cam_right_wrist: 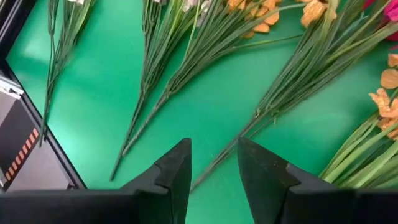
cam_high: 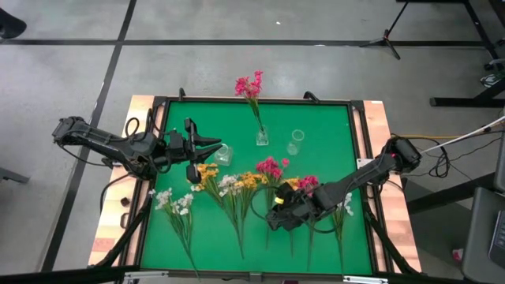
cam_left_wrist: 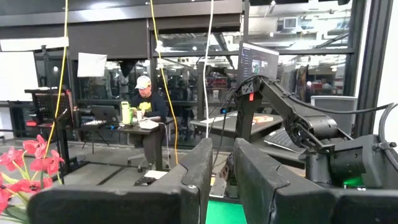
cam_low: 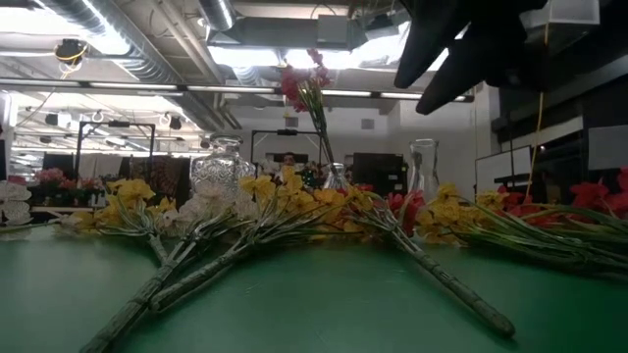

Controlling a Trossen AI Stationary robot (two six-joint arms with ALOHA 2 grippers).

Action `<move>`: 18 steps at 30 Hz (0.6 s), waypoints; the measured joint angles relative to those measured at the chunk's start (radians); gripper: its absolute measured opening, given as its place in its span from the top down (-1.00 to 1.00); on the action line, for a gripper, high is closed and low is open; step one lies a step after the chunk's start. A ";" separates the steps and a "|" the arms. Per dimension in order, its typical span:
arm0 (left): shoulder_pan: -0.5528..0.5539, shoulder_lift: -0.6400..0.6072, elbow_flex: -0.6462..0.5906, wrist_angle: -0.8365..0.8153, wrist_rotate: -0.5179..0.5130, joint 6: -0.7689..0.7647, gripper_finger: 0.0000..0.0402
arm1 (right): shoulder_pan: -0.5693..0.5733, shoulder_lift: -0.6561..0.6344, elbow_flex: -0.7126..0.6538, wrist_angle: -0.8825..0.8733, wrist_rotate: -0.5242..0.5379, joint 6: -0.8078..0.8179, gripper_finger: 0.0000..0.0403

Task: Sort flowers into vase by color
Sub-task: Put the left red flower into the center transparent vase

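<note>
Several flowers lie flat on the green table (cam_high: 316, 118): white (cam_high: 175, 202), yellow-orange (cam_high: 207, 172), magenta-pink (cam_high: 270, 167) and mixed sprigs (cam_high: 304, 184), their stems pointing toward the near edge. A narrow glass vase (cam_high: 261, 137) holds pink flowers (cam_high: 248, 85) upright. An empty glass vase (cam_high: 296, 142) and a round glass vase (cam_high: 223, 154) stand nearby. My right gripper (cam_right_wrist: 213, 149) hovers open above the stems (cam_right_wrist: 273, 106) near the table's near edge. My left gripper (cam_left_wrist: 222, 149) is held level and slightly open, just left of the round vase.
The sprigs cover the middle and near part of the table, their stems fanning out and crossing (cam_low: 196, 275). The table's raised dark frame (cam_high: 146, 205) borders the mat. Free green surface lies at the far right and far left. A person (cam_left_wrist: 146, 106) sits at a desk beyond the table.
</note>
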 joint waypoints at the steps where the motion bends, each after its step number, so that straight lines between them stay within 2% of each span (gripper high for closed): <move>1: 0.000 0.000 0.000 0.000 0.000 0.000 0.68 | 0.000 0.000 0.000 0.000 0.001 0.012 0.35; 5: 0.000 0.000 0.000 0.000 0.000 -0.001 0.68 | 0.001 0.006 0.000 0.001 0.005 0.027 0.35; 9: 0.000 0.000 0.000 0.000 0.000 -0.030 0.68 | 0.000 0.022 0.000 -0.014 -0.051 0.022 0.29; 18: 0.000 0.000 0.000 -0.004 -0.031 -0.051 0.68 | -0.005 0.122 -0.001 -0.021 -0.090 0.072 -0.24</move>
